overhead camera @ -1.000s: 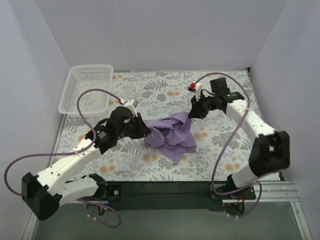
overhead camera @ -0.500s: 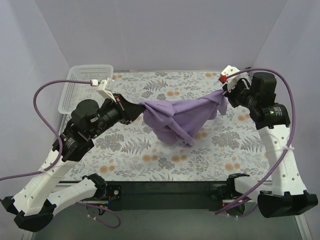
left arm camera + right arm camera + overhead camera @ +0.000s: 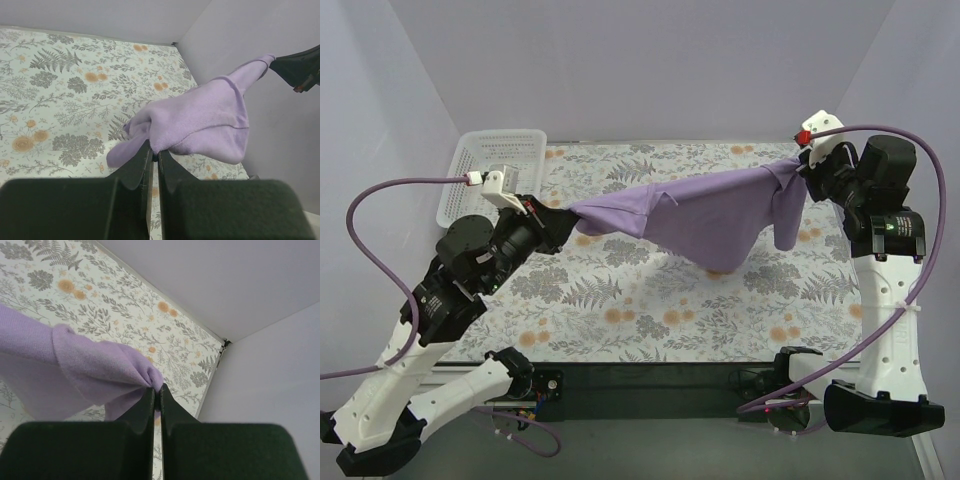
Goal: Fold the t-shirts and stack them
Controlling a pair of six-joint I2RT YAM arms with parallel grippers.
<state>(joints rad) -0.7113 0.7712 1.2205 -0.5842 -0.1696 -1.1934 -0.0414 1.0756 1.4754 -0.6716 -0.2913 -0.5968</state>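
Note:
The lavender t-shirt hangs stretched in the air between my two grippers, above the floral table cover. My left gripper is shut on its left end; in the left wrist view the cloth bunches at the closed jaws. My right gripper is shut on its right end, high near the back right corner; the right wrist view shows the gathered cloth pinched at the jaw tips. The shirt's middle sags lowest at the right. Its neck label is hidden.
A white plastic basket stands at the back left corner. White walls close the back and both sides. The right wall is close to my right gripper. Purple cables loop from both arms.
Both grippers have risen and moved apart, left to the left and right to the back right. The shirt has gone from a bunched heap on the cover to a taut hanging span.

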